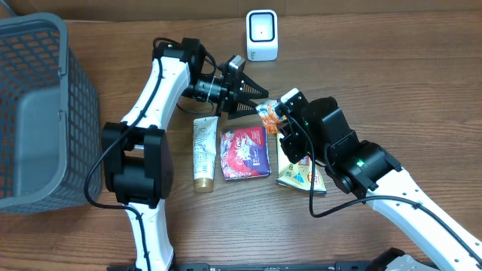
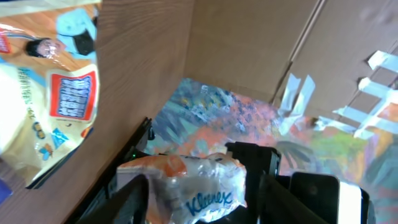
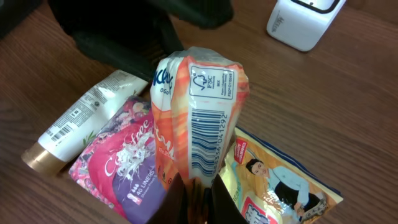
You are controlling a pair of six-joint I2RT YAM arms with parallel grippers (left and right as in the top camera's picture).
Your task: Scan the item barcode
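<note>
Pinching the lower edge of an orange tissue pack [image 3: 199, 106] in clenched jaws, the right gripper [image 3: 194, 193] holds it upright over the worktop [image 1: 376, 75], its barcode [image 3: 208, 140] turned to the wrist camera. The left gripper [image 2: 202, 186] has its jaws parted on either side of the pack; contact cannot be told. The white scanner [image 1: 261, 34] stands well apart, while a tube [image 1: 204, 150], pink packet [image 1: 244, 153] and snack bag [image 1: 300, 175] lie beneath.

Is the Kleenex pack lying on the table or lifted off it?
Lifted. The right gripper pinches one end of the Kleenex pack, holding it above the table.
</note>
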